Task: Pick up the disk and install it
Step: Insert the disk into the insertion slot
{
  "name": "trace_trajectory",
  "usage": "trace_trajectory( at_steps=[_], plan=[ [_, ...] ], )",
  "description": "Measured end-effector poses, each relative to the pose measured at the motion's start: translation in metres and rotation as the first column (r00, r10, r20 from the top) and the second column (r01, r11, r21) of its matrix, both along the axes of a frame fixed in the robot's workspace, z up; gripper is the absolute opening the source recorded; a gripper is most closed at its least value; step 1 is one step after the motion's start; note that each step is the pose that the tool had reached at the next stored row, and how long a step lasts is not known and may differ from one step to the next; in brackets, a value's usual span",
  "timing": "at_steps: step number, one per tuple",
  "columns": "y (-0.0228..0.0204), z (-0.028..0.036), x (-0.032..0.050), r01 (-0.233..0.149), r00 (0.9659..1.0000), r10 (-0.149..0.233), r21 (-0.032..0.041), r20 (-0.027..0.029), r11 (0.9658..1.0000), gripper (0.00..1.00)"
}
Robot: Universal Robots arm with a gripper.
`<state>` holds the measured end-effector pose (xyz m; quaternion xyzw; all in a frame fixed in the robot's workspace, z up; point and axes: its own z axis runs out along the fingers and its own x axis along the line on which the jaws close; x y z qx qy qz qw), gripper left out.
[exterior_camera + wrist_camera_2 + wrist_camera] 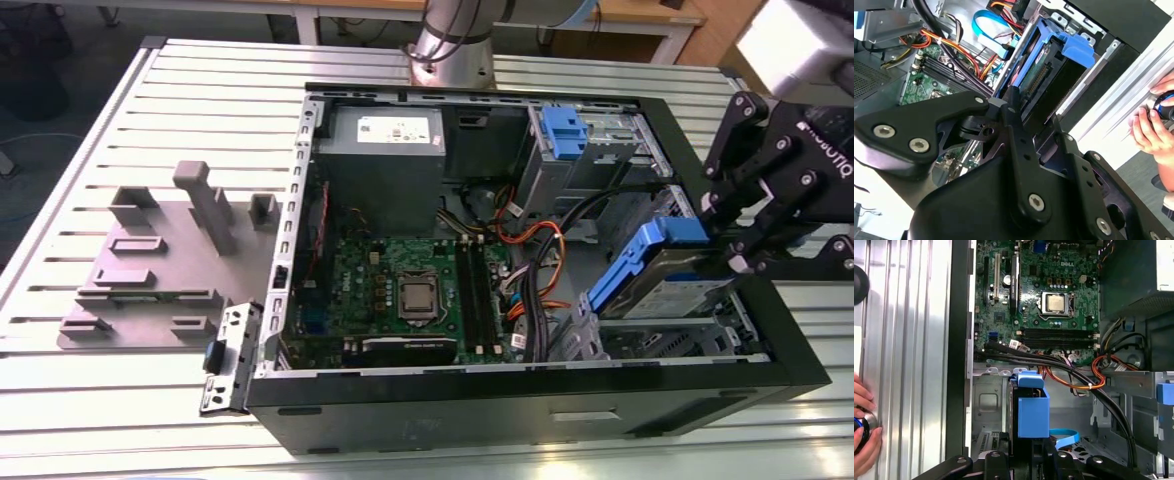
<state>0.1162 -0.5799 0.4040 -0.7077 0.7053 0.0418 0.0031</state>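
I'm looking at a ribbed metal table (94, 120) that is catching soft, even light along its slats. Behind it, a wooden-topped bench (627, 18) on pale legs is standing across the back, and dark floor (160, 22) is showing at the exterior view's left.

surface: slatted metal table (200, 80) | on it: open computer case (534, 400), grey fixture block (160, 270)

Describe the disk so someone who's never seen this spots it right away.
Look at the open black computer case on the slatted table. In its drive cage at the exterior view's right, the disk leans tilted: silver, framed in blue. The other blue bracket sits nearer the grey power supply.
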Motion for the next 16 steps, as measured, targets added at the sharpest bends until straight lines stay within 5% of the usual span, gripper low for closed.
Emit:
trace_trajectory(
  at_steps=[12, 16],
  plan=[
    [0.0000, -0.0217, 0.0000, 0.000, 1.0000, 0.000, 0.0000, 0.0000, 1.0000, 0.35],
    [0.0000, -0.0233, 0.0000, 0.000, 1.0000, 0.000, -0.0003, 0.0000, 1.0000, 0.35]
  ],
)
